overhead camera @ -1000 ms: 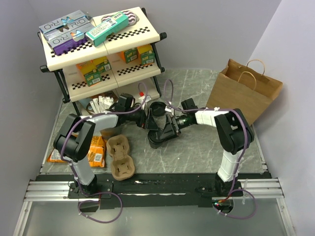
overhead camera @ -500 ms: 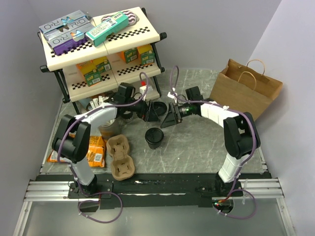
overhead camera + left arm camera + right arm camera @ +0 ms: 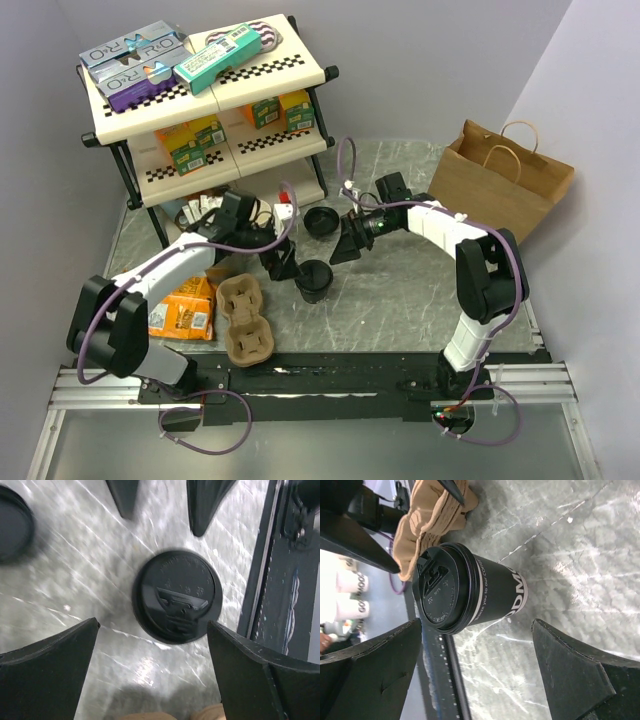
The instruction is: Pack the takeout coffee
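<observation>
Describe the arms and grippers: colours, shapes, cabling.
The left arm and right arm match: black joints, pale grey link shells, a purple cable looped alongside, held by white ties. Gripper fingers are matte black wedges tapering to narrow tips.

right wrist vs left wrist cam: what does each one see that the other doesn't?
Right wrist only: the coffee cup's dark side wall with white lettering, seen from the side, and pale printed cups at the left edge. Left wrist only: a second black disc at the upper left, seen from above. Both: the cup's black lid and the grey marbled table.
</observation>
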`<action>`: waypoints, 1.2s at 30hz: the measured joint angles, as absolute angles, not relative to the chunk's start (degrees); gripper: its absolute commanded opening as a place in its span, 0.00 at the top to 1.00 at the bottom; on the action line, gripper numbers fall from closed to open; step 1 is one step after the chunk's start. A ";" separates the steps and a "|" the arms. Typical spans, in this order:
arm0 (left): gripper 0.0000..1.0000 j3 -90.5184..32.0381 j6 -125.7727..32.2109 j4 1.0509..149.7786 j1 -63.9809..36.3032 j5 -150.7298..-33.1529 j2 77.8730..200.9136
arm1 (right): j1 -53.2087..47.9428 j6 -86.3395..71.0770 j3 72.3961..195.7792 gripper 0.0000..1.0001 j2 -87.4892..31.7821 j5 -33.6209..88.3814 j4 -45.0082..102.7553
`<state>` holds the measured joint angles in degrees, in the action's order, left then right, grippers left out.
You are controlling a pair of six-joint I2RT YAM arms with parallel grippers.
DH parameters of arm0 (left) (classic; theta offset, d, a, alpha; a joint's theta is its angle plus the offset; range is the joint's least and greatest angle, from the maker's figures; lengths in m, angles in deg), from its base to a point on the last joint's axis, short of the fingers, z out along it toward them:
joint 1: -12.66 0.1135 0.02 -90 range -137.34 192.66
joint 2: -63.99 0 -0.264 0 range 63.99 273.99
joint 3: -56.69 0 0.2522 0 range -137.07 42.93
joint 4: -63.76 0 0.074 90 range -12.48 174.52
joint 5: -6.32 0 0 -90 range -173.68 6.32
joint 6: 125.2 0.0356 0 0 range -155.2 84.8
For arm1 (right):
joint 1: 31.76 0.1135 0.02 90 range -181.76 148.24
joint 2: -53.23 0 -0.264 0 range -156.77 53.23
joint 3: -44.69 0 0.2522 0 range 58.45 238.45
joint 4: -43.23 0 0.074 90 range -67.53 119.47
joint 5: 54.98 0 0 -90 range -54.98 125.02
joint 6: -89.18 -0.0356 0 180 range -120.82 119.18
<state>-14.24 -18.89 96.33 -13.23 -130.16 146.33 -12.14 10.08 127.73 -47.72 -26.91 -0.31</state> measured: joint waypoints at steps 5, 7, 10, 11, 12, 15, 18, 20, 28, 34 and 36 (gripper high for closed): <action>0.04 -10.89 -17.70 96.09 -15.11 -129.42 146.33 | -10.79 15.54 127.77 0.02 -47.63 -26.89 -0.31; 0.04 -10.41 -17.68 95.67 -15.87 -129.35 146.33 | -9.85 18.10 127.77 0.02 -47.28 -26.91 -0.55; 0.04 -10.00 -17.73 94.51 -16.70 -129.31 146.33 | -8.56 21.90 127.77 0.01 -46.32 -26.89 -0.90; 0.04 -9.91 -17.73 94.40 -16.88 -129.28 146.33 | -8.06 23.54 127.77 0.01 -45.77 -26.89 -1.10; 0.04 -9.87 -17.73 94.32 -16.99 -129.28 146.33 | -7.71 24.59 127.77 0.01 -45.31 -26.87 -1.27; 0.04 -9.76 -17.73 93.88 -17.23 -129.28 146.33 | -6.37 28.15 127.38 0.00 -43.22 -26.56 -1.54; 0.05 -9.43 -18.21 92.35 -17.34 -129.28 146.33 | -5.11 30.89 126.16 0.00 -41.34 -25.97 -1.27; 0.05 -8.86 -18.91 90.95 -17.43 -129.28 146.33 | -4.12 32.20 124.65 0.00 -40.46 -25.36 -0.84; 0.07 -7.00 -20.92 87.47 -18.65 -129.22 146.33 | -0.41 34.23 120.30 0.02 -39.85 -19.85 3.08; 0.09 -6.22 -21.11 86.01 -19.46 -129.00 146.33 | 0.73 33.64 118.22 0.05 -38.06 -15.83 7.16; 0.09 -5.87 -21.05 85.40 -19.76 -128.65 146.33 | 0.86 33.25 117.57 0.07 -37.21 -15.04 8.06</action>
<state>-5.87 -21.05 85.40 -19.76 -128.65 146.33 0.86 33.25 117.57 -37.21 -15.04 8.06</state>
